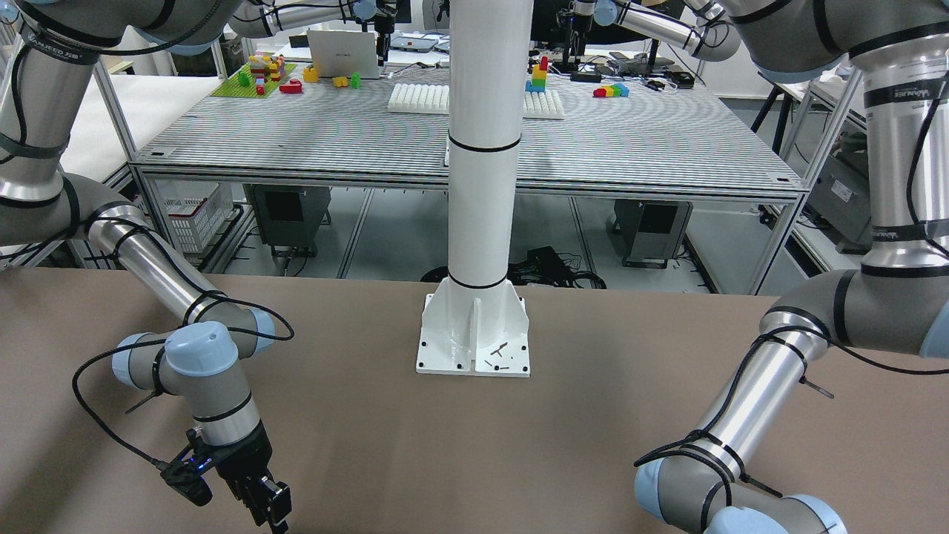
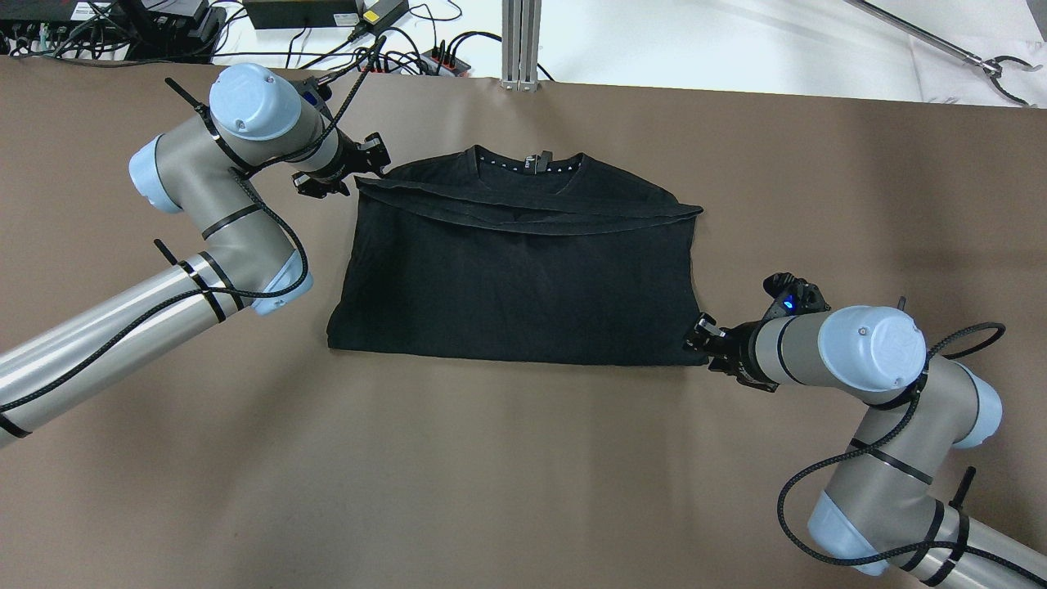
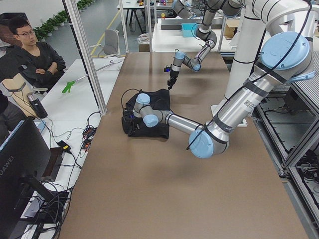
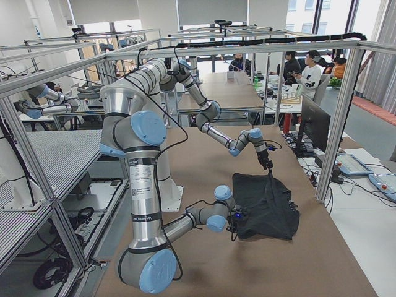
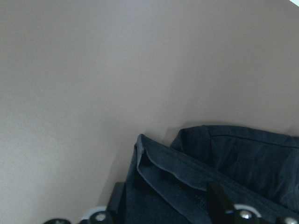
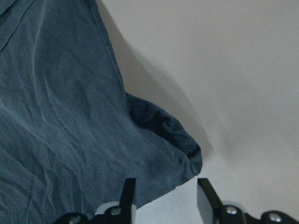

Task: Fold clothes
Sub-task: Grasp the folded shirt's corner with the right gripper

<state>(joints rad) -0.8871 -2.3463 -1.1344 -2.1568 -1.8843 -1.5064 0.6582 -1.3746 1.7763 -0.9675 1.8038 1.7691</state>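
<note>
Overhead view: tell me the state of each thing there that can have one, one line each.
black garment: lying flat on the table, partly folded, with one layer doubled over across its far part.
left hand: open, fingers apart on either side of the garment's far corner.
right hand: open, fingers apart on either side of the garment's near corner.

clothes (image 2: 523, 286): black soft matt cloth, creased | table (image 2: 523, 474): brown matt smooth | pillar (image 1: 482, 185): glossy white paint
</note>
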